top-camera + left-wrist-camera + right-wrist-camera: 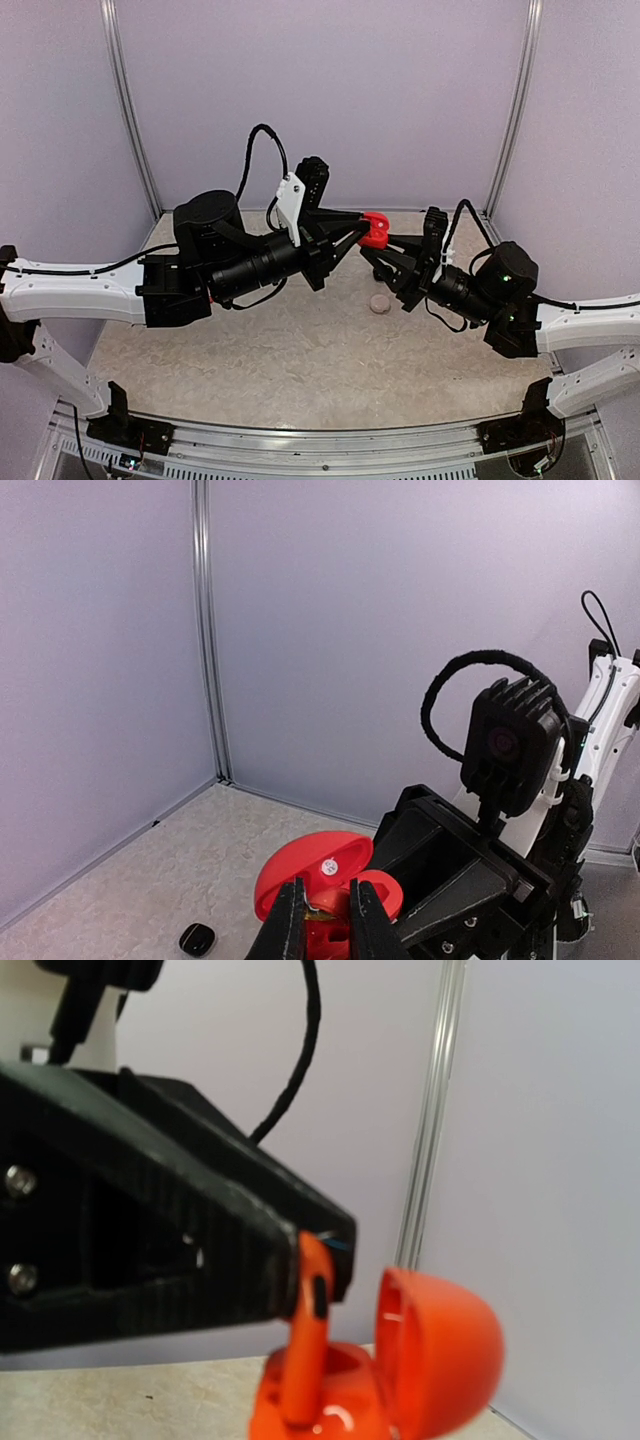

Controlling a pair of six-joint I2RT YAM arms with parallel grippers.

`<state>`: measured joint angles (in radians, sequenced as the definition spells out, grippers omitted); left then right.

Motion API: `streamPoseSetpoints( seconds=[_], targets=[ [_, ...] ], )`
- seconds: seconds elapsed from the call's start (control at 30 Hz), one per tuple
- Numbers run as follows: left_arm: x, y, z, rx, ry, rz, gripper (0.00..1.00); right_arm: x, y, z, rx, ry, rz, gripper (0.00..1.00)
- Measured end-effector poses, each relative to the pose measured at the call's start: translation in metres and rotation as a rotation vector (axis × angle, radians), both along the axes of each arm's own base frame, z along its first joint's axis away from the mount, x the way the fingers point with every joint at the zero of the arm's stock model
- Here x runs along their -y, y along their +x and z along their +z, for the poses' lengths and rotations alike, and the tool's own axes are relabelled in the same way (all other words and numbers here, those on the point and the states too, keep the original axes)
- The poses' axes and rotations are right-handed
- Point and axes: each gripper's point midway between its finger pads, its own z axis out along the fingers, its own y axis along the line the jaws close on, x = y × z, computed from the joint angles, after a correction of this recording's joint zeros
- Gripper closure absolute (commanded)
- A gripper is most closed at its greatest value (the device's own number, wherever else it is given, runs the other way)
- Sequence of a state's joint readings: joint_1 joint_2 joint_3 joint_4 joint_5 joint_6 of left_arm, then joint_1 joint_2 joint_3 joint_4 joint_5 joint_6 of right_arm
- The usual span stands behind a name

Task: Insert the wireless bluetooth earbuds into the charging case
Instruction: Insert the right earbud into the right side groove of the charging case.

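Note:
An open red-orange charging case [375,232] hangs in the air above the table's back middle, with my right gripper [386,243] shut on its base from the right. In the right wrist view the case [340,1415] has its lid [445,1355] swung up, and my own fingers lie below the frame. My left gripper [327,898] is shut on a red-orange earbud [313,1325]. The bud stands upright with its stem down in the case's well. In the left wrist view the case [305,865] sits just behind my fingertips [290,920].
A pale round case [379,302] lies on the mottled table below the two grippers. A small black rounded piece [197,939] lies on the table below the grippers too. Lilac walls close in the back and both sides.

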<state>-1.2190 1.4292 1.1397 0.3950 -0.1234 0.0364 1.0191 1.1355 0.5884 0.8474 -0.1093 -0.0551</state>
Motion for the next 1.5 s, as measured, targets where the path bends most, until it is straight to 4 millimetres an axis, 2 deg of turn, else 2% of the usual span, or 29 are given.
streamPoseSetpoints(
  seconds=[1.17,1.3,1.5],
  targets=[
    [-0.002,-0.005,-0.009,0.077,0.098,-0.002,0.89,-0.007,-0.004,-0.002,-0.023,-0.021,0.047,0.98],
    [-0.002,-0.005,-0.01,0.077,0.102,-0.004,0.78,-0.007,-0.006,-0.002,-0.023,-0.022,0.055,0.98],
    [0.0,-0.009,-0.013,0.074,0.115,-0.018,0.55,-0.007,-0.006,-0.001,-0.019,-0.019,0.059,0.99]
  ],
)
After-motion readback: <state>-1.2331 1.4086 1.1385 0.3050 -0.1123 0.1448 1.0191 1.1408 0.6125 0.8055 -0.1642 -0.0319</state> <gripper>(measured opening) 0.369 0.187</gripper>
